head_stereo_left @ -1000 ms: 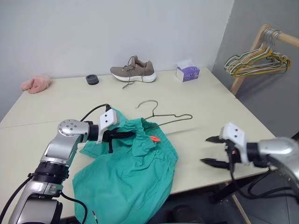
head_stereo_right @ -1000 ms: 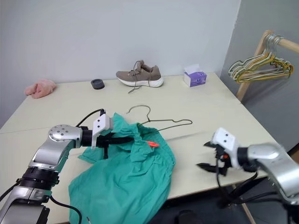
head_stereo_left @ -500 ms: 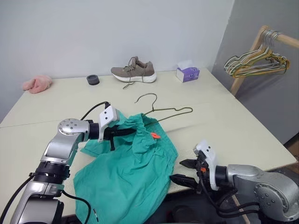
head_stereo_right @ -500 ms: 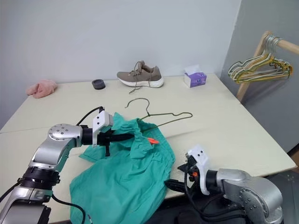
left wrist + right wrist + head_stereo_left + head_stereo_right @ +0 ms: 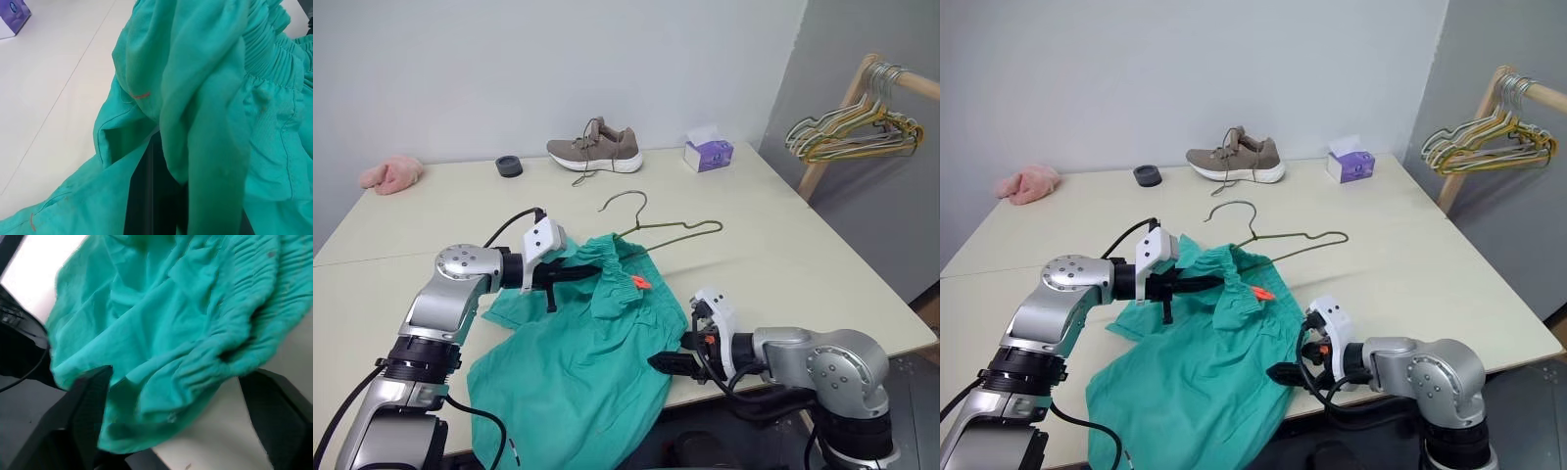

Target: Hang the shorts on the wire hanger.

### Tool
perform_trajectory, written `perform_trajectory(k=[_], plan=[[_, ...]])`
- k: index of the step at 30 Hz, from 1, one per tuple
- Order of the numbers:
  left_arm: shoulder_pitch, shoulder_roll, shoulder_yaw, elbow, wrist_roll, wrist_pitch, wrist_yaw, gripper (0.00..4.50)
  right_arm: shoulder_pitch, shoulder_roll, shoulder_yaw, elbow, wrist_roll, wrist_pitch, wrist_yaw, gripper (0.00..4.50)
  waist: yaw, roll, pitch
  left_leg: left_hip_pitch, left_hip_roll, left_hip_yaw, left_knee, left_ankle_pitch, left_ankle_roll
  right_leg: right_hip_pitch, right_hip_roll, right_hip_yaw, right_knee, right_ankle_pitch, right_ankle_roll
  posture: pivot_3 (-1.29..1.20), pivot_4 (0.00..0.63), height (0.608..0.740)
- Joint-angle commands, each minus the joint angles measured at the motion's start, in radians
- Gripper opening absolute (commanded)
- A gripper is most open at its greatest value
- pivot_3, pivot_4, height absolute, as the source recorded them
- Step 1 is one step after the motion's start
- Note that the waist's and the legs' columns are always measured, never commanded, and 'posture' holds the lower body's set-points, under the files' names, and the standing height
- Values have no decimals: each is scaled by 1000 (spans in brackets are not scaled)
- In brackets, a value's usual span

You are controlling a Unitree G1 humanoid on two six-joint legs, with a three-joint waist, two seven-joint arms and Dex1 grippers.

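I've got the shorts [image 5: 578, 362] spread on the desk [image 5: 783, 255], front part hanging over the near edge. L tool [image 5: 590, 273] is clenched on the gathered waistband, holding that bit bunched up off the desk; orange tag [image 5: 640, 283] sits just beside it. Hanger [image 5: 668, 233] is tilted, hook end raised off the desk behind the shorts, its near end running under the waistband fabric, can't tell if it's threaded through. R tool [image 5: 677, 352] is at the shorts' right edge near the desk front, fingers [image 5: 85, 406] apart w/ the waistband fabric between them; not gripping as far as I see. Along the far side: shoe [image 5: 594, 149], tissue box [image 5: 708, 152], pink cloth [image 5: 390, 174].
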Motion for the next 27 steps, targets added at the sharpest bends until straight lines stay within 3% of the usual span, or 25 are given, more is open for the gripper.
perform_trajectory(k=[1, 9, 15, 18, 23, 27], plan=[[6, 6, 49, -47, -30, 12, 20, 0, -12, -49, 37, -14, -45, -75, -17, 2875, 0, 0, 0, 0, 0, 0, 0, 0, 0, 0, 0, 0, 0, 0, 0, -142, 0, 740], [25, -11, 95, -68, -65, 53, 81, 0, 0, -172, 84, -9, -130, -268, -6, 10, 1, 0, 0, -1, 0, 0, -1, 0, 0, 0, 0, 0, -3, 0, 0, -158, 0, 740], [43, -36, 157, -112, -133, 145, 146, 0, -1, -193, 88, 10, -163, -357, 1, 10, -2, 0, 0, -1, 0, 0, -1, 0, 0, 0, 0, 0, -2, 0, 0, -164, 0, 740], [56, -26, 212, -156, -226, 258, 156, 0, -62, -267, 98, 80, -245, -467, 20, 10, -3, 0, 1, -1, 0, 0, -1, 0, 0, 0, 0, 0, -3, 0, 0, -165, 0, 740], [104, 72, 257, -243, -395, 452, 44, 0, -189, -412, 74, 298, -337, -641, 116, 10, -4, 0, 1, 0, -1, 1, -1, 0, 0, 0, -1, 1, -3, 0, 1, -160, 0, 740], [120, 155, 279, -259, -476, 529, -34, 0, -211, -467, 75, 352, -337, -678, 190, 10, -1, 0, 1, 0, 0, 0, -2, 0, 0, 0, 1, 0, -3, -1, -1, -153, 0, 740]])
